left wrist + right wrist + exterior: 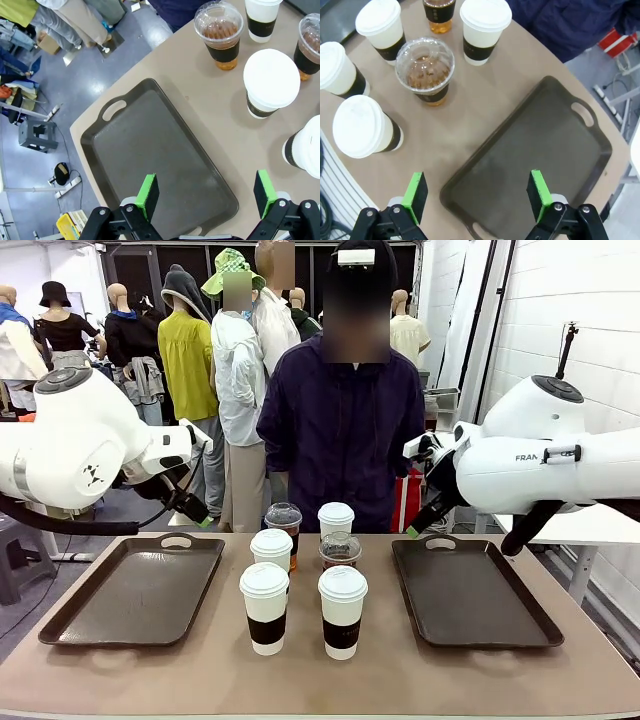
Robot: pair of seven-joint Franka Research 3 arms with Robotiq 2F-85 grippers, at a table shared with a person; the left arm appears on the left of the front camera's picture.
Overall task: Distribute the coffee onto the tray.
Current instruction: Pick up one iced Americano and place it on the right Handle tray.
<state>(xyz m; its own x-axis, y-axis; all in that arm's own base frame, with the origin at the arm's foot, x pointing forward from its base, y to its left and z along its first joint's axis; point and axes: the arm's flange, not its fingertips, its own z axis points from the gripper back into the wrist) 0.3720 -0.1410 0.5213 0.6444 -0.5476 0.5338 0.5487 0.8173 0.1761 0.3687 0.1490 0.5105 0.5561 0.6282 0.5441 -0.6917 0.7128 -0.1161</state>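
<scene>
Six cups stand clustered mid-surface between two bare trays. Your left gripper and right gripper hang open, holding nothing. The paper cups look light and crushable, so grip the brown sleeve. The clear domed cups are probably slippery, so squeeze gently below the lid.

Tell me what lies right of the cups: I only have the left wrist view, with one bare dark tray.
Observer: A second dark brown rectangular plastic tray lies right of them, also bare.
Operator: How many cups altogether?
Observer: Six: four tall white lidded paper cups with brown sleeves, two clear dome-lidded plastic cups of brown drink.
Operator: Where are the right jaws?
Observer: Wide open, hovering over that tray's corner nearest the cups.
</scene>
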